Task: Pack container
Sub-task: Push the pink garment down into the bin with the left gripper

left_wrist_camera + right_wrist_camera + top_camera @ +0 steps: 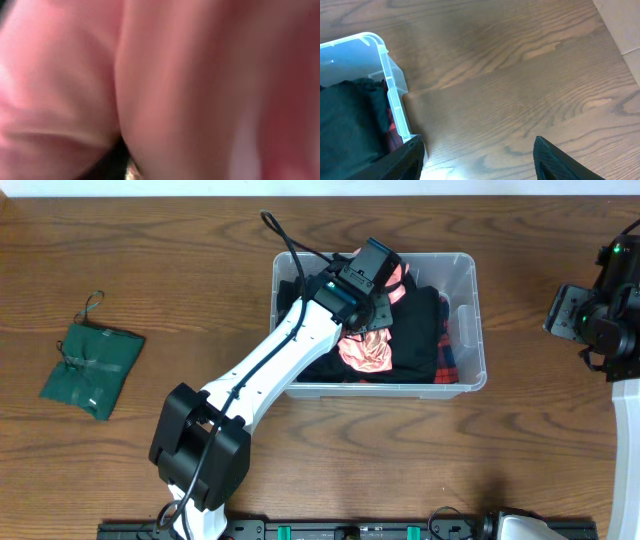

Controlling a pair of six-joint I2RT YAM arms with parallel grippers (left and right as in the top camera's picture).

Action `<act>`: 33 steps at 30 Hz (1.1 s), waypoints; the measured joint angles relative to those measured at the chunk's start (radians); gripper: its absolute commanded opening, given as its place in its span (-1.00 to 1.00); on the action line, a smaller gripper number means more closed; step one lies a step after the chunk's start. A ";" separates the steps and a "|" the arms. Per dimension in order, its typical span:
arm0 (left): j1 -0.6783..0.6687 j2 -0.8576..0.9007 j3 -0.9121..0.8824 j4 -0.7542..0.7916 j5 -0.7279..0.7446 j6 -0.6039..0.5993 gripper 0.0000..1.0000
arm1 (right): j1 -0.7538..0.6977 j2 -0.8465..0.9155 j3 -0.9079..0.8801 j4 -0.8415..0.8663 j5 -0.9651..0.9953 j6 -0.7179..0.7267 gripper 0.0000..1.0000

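Reaching into the container [480, 330], upper middle of the picture, is the left gripper [368, 308].
It sits on a pink cloth [362, 352] lying on dark clothes [420, 330]; I cannot tell if it is pinching. The right gripper [479, 152], at the right edge, is partly open and holds nothing. A green pouch [92, 370] lies far left.

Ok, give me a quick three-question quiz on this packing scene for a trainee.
1. Which arm reaches into the container? A left, B right, C neither.
2. True or false: the green cloth lies inside the container.
3. Fill in: the left wrist view is filled with ___ fabric.
Key: 1 A, the left arm. 2 False; the green cloth lies on the table. 3 pink.
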 measured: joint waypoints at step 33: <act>0.048 0.115 0.074 -0.058 -0.185 0.269 -0.69 | 0.000 0.000 0.000 -0.005 0.000 0.000 0.36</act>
